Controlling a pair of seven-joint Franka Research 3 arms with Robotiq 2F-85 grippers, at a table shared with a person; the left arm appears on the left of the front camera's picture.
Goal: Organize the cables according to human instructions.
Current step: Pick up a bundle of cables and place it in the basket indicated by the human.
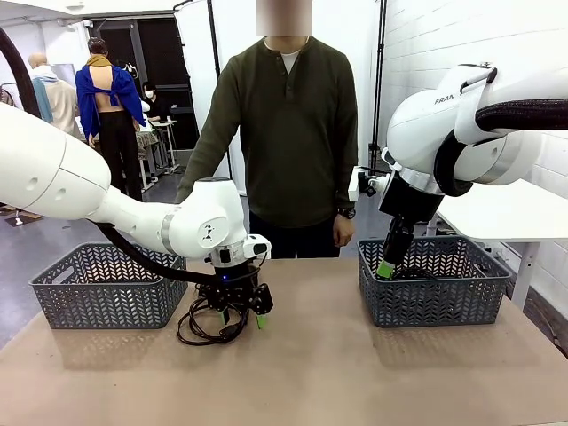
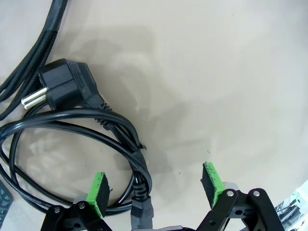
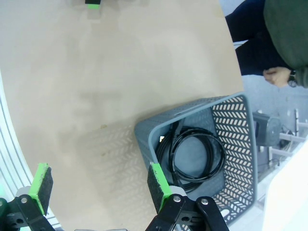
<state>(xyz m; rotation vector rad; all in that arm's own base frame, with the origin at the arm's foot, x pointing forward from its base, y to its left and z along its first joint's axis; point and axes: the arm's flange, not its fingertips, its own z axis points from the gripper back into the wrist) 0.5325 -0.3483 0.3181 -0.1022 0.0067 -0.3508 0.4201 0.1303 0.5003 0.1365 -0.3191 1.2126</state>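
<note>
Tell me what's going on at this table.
The left end effector is open, low over a coiled cable on the table, straddling part of the loop without gripping it. The right end effector hangs open at the corner of the right basket, which holds a second cable. The person stands at the far side.

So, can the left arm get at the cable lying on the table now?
Probably yes. The left pincer hangs open right over the cable on the table, with a strand between its pads, and nothing lies in the way.
</note>
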